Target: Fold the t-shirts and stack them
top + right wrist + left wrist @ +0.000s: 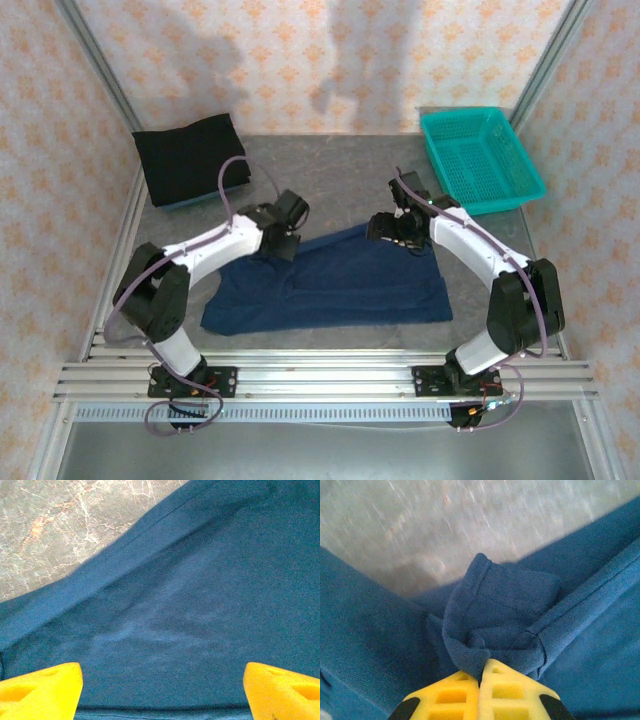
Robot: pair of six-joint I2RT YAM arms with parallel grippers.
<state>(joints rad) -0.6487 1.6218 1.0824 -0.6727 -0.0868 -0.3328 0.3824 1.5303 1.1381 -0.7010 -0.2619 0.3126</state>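
Observation:
The navy blue t-shirt (330,285) lies spread across the middle of the table, print side not showing. My left gripper (283,245) is at its upper left part, shut on a bunched fold of the navy cloth (490,625) that rises from between the yellow fingertips (450,690). My right gripper (392,232) hovers over the shirt's upper right part, open, its yellow fingertips (45,687) wide apart above flat navy cloth (190,605). A black t-shirt (190,158) lies folded at the back left.
A teal mesh basket (482,158) stands at the back right corner. Patterned walls close in the table on three sides. Bare grey tabletop (330,170) lies between the black shirt and the basket.

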